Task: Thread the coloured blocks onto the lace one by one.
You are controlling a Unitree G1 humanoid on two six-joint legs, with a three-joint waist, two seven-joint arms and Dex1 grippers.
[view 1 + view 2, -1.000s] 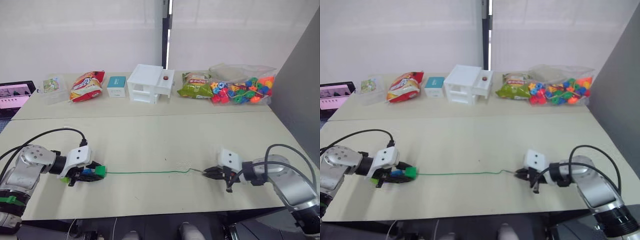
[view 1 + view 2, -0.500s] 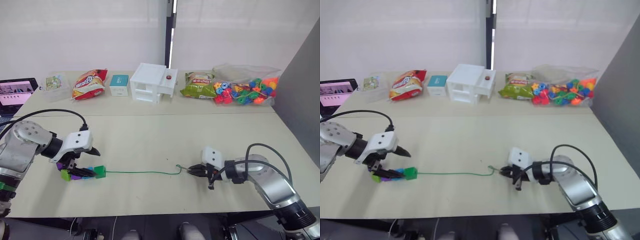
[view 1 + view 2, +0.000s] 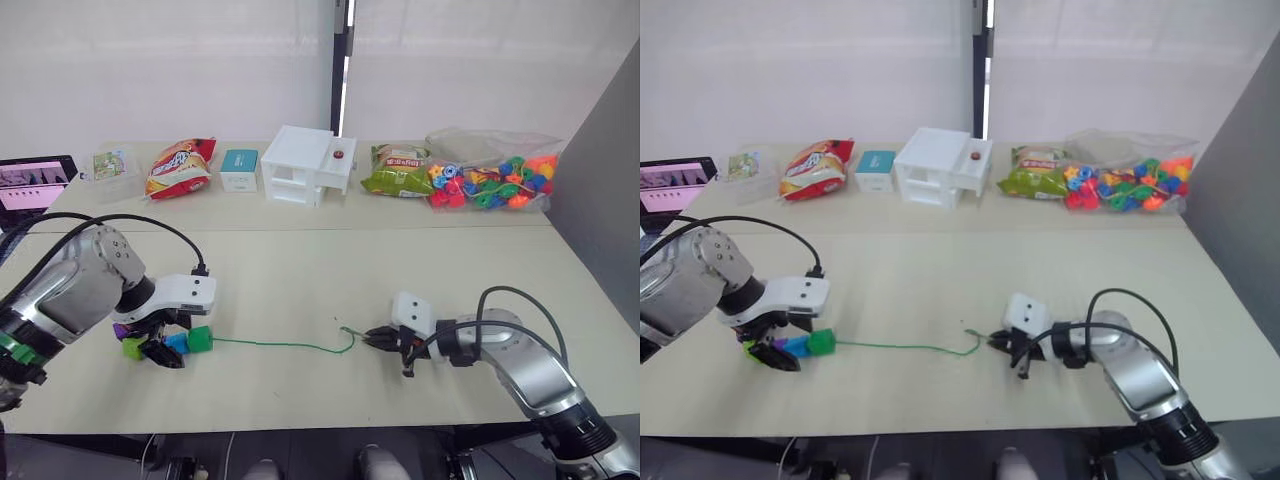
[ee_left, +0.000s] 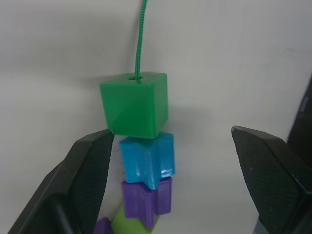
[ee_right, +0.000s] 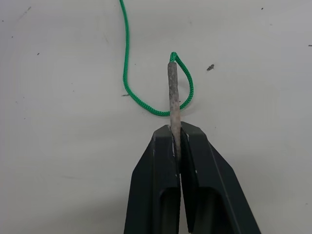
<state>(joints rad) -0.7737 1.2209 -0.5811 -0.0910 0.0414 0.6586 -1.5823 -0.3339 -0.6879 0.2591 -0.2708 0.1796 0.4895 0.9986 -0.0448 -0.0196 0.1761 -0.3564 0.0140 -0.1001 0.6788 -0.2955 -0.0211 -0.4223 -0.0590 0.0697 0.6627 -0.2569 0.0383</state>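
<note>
The coloured blocks sit in a row on the lace at the table's left: a dark green cube (image 4: 135,103), a blue block (image 4: 147,159), a purple block (image 4: 146,203) and a lime-green piece (image 3: 132,348). My left gripper (image 4: 170,146) stands open around the row, its fingers (image 4: 85,175) on either side and apart from the blocks. The thin green lace (image 3: 280,345) runs right across the table from the green cube (image 3: 200,339) and curls into a small loop. My right gripper (image 5: 176,134) is shut on the lace's stiff greyish tip (image 5: 173,90), low over the table (image 3: 330,280).
Along the table's far edge stand a snack bag (image 3: 176,168), a small teal box (image 3: 239,170), a white drawer unit (image 3: 305,165), a green snack bag (image 3: 396,170) and a clear bag of multicoloured beads (image 3: 490,182). A screen (image 3: 30,184) sits at far left.
My left gripper has risen a little over the block row and now straddles it, open. My right gripper has slid left with the tip, so the lace near it has slackened into a loop.
</note>
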